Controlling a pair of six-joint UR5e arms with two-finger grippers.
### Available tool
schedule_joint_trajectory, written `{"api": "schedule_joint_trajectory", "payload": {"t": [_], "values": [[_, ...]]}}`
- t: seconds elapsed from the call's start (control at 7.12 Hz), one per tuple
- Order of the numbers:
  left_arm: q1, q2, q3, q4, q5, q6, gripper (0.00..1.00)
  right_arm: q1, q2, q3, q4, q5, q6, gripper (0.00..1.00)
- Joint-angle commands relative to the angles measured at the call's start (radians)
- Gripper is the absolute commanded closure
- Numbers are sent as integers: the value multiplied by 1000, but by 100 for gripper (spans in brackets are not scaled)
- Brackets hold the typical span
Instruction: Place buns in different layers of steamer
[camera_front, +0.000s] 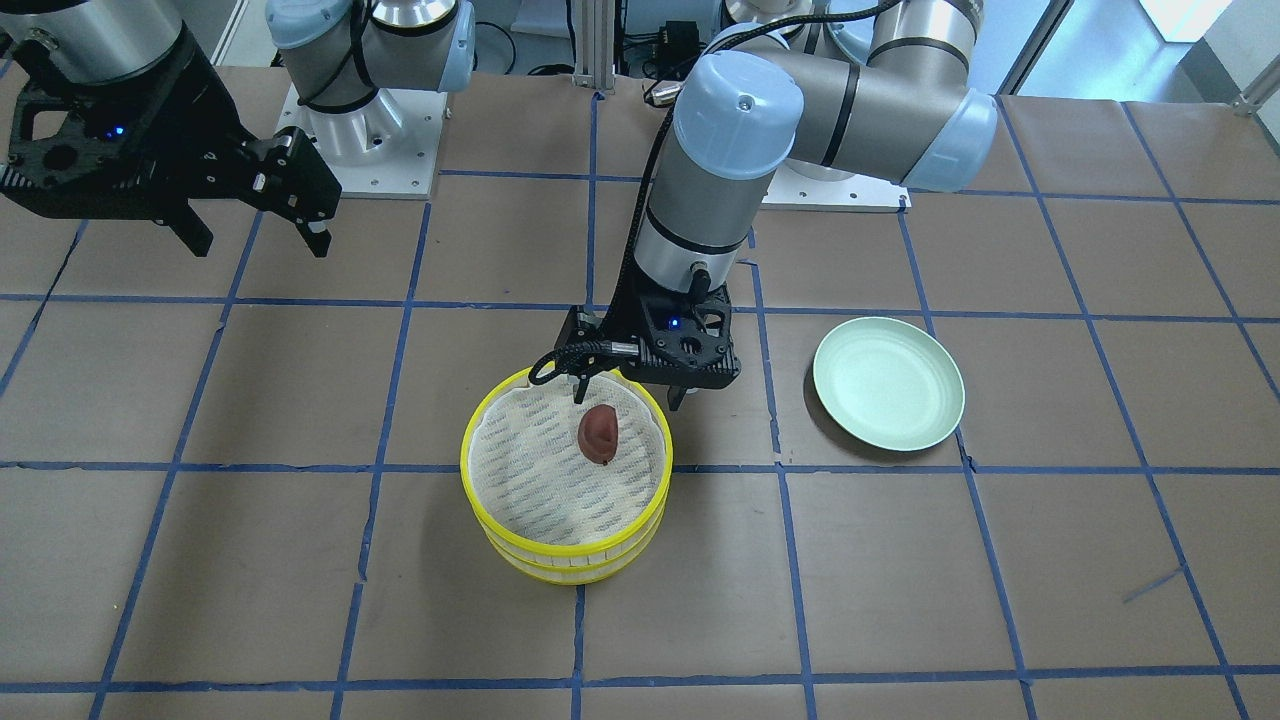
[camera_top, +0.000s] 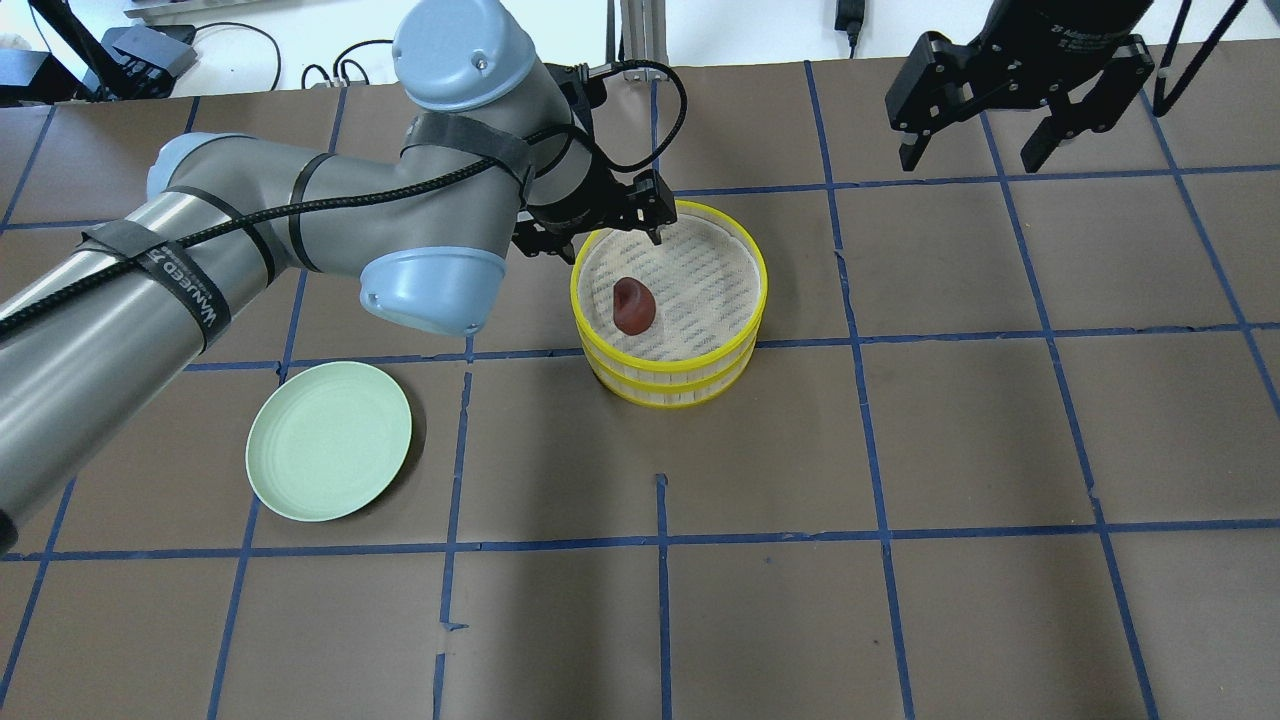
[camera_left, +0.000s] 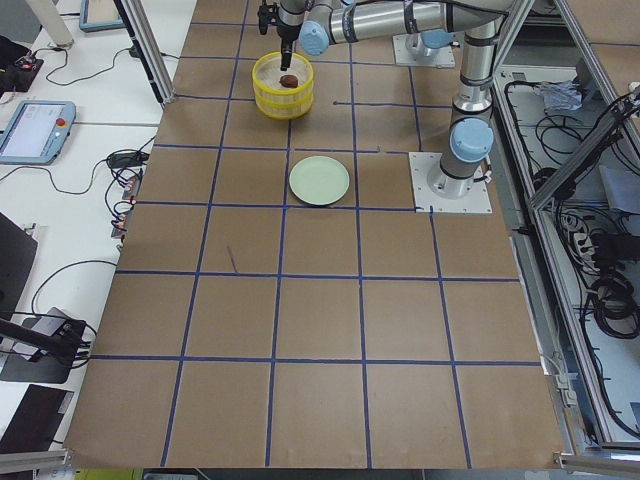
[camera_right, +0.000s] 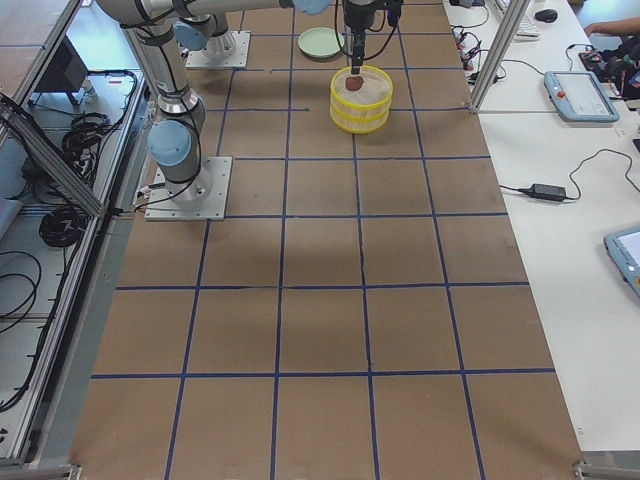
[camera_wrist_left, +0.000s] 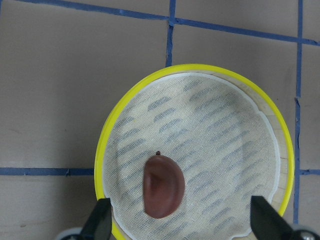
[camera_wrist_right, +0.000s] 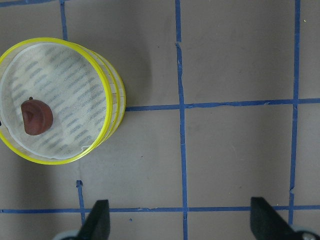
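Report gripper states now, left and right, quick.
Left gripper: open, holding nothing, over the top tray; the brown bun lies loose in it.
Right gripper: open, holding nothing.

robot lab: taped grid table (camera_top: 900, 450)
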Motion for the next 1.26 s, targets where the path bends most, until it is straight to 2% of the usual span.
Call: {"api": "schedule_joint_trajectory", "payload": {"t": [0.0,0.14,0.28,1.12], "values": [[48,4,-6,-45,221,283,0,13,0,0,-4,-59,30,0],[67,6,-7,-67,300,419,0,44,4,0,-6,-76,58,0],[114,4,-15,-67,320,460,0,44,6,4,-2,-78,58,0],[136,-14,-7,-66,299,459,0,25,-17,37,27,-79,43,0]]}}
